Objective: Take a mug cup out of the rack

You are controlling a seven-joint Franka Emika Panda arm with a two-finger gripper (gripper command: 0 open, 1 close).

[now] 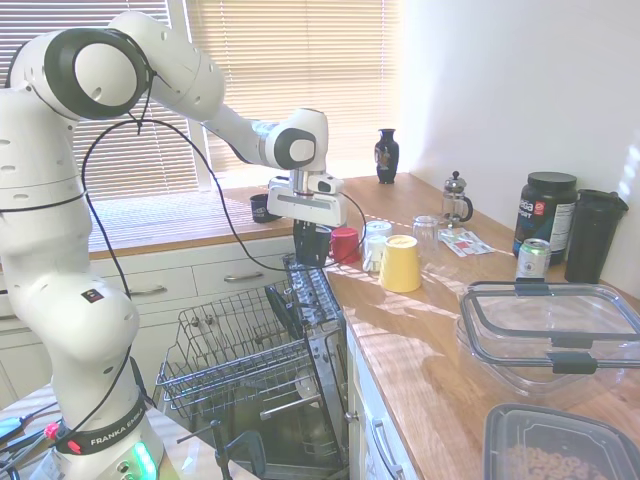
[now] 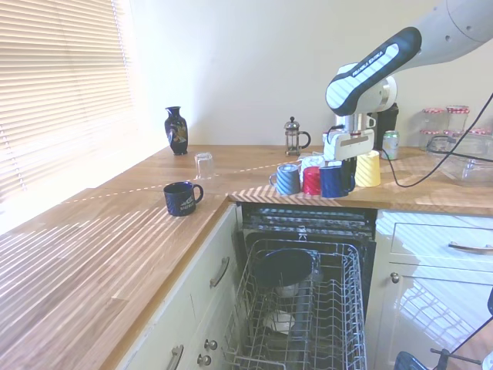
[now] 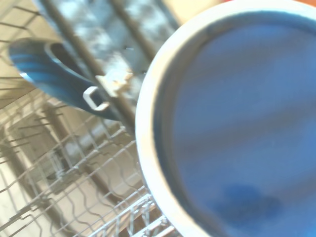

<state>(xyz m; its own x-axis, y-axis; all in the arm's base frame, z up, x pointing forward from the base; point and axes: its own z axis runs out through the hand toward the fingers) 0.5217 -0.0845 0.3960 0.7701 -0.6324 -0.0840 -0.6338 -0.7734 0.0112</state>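
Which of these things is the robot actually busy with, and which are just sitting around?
In use:
- the mug cup, dark, held in the gripper at the counter edge
- the rack, pulled out below

Just lying about:
- red mug
- yellow cup
- printed black mug
- vase
- coffee press
- clear tubs
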